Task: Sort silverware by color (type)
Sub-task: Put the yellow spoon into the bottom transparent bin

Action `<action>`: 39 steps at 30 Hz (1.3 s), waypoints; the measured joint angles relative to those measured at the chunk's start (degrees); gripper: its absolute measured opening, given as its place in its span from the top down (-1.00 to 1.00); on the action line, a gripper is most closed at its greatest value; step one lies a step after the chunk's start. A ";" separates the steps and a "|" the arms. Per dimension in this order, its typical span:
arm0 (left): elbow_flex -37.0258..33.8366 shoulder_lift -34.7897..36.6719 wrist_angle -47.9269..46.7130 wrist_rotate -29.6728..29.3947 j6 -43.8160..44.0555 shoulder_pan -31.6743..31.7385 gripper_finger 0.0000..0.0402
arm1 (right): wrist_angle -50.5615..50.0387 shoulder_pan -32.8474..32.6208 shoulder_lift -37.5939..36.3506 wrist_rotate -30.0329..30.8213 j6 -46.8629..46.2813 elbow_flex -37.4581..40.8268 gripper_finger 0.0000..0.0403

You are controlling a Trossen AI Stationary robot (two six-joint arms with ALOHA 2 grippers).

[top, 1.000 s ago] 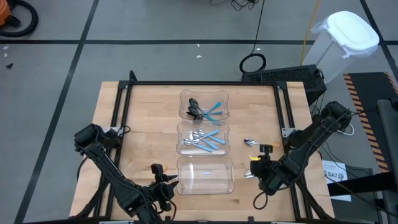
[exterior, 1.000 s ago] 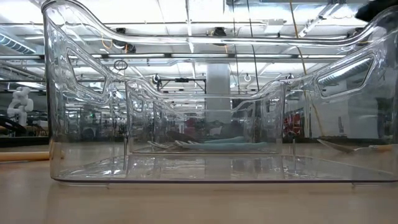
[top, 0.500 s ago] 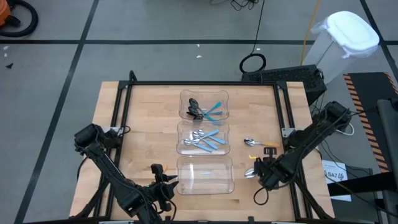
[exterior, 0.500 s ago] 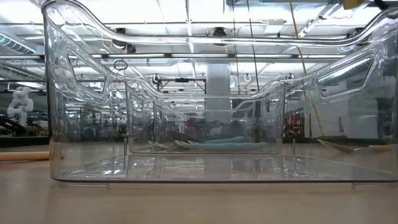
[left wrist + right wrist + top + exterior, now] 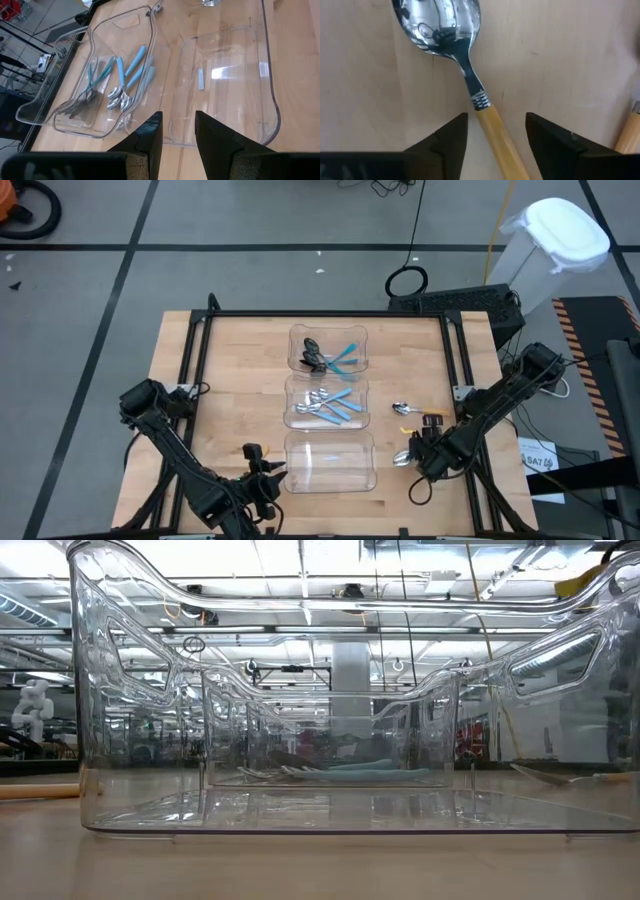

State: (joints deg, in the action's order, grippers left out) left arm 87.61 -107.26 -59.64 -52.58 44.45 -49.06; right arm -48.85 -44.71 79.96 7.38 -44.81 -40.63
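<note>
Right gripper [image 5: 408, 452] low over table's right side, fingers spread, astride orange-handled spoon [image 5: 465, 75]; I see no grip. From above, arm hides most of spoon. Low view: clear bins [image 5: 330, 790] fill frame, part of right gripper seen at top right. Left gripper [image 5: 175, 137] part open, empty, facing nearest bin.

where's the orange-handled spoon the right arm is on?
On the table right of the nearest clear bin, orange-handled spoon lies between the right tool's open fingers.
</note>
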 joint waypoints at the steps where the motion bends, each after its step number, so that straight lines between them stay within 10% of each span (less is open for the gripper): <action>1: 0.00 0.00 -0.01 0.00 -0.02 0.00 0.43 | 0.30 0.00 0.00 -0.04 0.35 0.22 0.06; 13: 0.00 0.00 0.00 0.00 -0.16 0.00 0.43 | 5.43 -0.04 -0.15 -1.87 2.46 2.02 0.83; 39: 0.00 0.00 6.30 0.01 -7.36 2.16 0.43 | -0.69 -2.21 0.04 -3.83 -0.26 -15.38 1.00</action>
State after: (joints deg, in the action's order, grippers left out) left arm 87.61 -107.26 -53.34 -52.57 37.09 -46.89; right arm -49.54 -46.92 80.01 3.56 -45.06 -56.01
